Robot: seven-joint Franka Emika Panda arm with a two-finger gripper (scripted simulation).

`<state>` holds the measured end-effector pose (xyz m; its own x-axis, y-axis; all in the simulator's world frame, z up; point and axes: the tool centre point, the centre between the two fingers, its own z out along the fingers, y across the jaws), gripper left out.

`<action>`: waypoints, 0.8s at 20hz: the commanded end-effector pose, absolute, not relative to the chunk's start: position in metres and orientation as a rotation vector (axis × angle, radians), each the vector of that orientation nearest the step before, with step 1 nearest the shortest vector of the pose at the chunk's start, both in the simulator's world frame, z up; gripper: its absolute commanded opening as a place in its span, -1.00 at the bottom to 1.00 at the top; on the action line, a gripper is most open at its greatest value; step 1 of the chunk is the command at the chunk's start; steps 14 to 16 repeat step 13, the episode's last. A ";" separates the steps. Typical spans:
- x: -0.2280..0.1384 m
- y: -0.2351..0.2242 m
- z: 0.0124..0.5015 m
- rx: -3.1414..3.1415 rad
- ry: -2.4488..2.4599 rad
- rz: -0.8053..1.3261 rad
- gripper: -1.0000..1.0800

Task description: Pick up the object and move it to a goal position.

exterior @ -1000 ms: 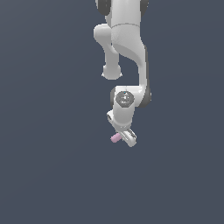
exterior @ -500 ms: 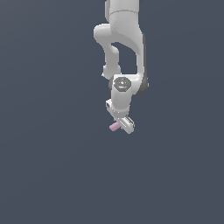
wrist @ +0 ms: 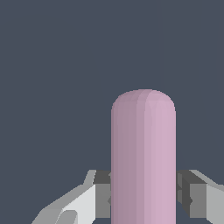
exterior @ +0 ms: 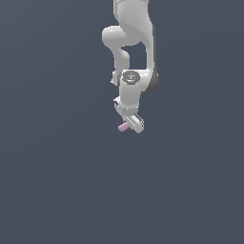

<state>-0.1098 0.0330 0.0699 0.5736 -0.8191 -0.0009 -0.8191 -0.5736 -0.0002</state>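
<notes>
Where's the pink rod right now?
The pink rod is clamped in the gripper just above the exterior view's centre, one end poking out toward that view's left. The wrist view shows fingers on both its sides.

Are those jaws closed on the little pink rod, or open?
Closed on it. In the wrist view the rod fills the gap between both fingers, and it juts sideways from the gripper.

White arm reaching down, gripper closed on the object

The arm descends from the top of the exterior view, elbow bent, wrist pointing downward; the gripper point(exterior: 129, 125) sits at its lowest end; in the wrist view both fingers point(wrist: 98, 199) press against the sides of the pink object point(wrist: 143, 162), its rounded end protruding beyond them.
</notes>
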 end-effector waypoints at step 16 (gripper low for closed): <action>-0.135 0.030 0.080 -2.786 1.451 0.000 -1.00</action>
